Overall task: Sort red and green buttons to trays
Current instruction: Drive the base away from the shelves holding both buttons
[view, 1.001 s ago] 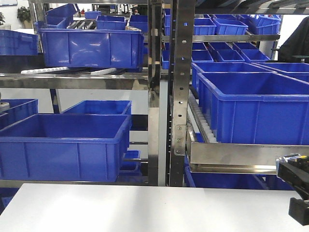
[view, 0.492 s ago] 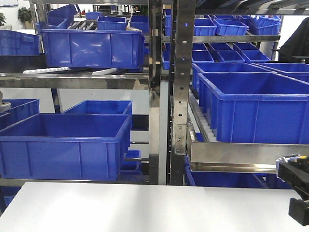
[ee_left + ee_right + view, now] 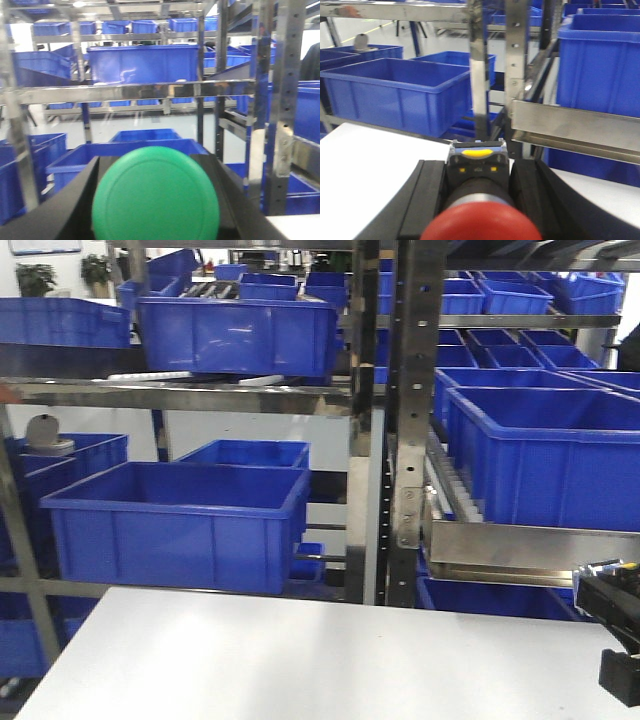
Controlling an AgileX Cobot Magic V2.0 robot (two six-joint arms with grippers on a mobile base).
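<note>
pinching the green button (image 3: 155,197), the left end effector (image 3: 156,160) shows in its wrist view with two black fingers (image 3: 75,210) closed in on either side of the button. the round green cap faces the camera and fills the lower centre of the frame, hiding the base and the exact spots where the fingers meet it. behind it, blurred, stand steel racks (image 3: 280,100) loaded with blue crates (image 3: 145,62). a sliver of the white surface (image 3: 295,225) shows at the lower right corner.

the right end effector (image 3: 479,167) is likewise pressed onto the red button (image 3: 482,222). the red cap sits at the bottom centre of that wrist view, cut off by the lower edge. the dark body runs away from the camera between the two black fingers, which lie against its sides. a yellow patch marks the far end of the body, with two small yellow dots just below it. the surface shows beyond the button at lower left and lower right.

in the front view the surface fills the bottom of the frame. at the lower right edge a black part of the right end effector juts in, with a bit of yellow on top; the red cap cannot be made out there. beyond the surface, one big crate sits at middle left in the racks and another at upper right on a sloping roller track (image 3: 455,490).
</note>
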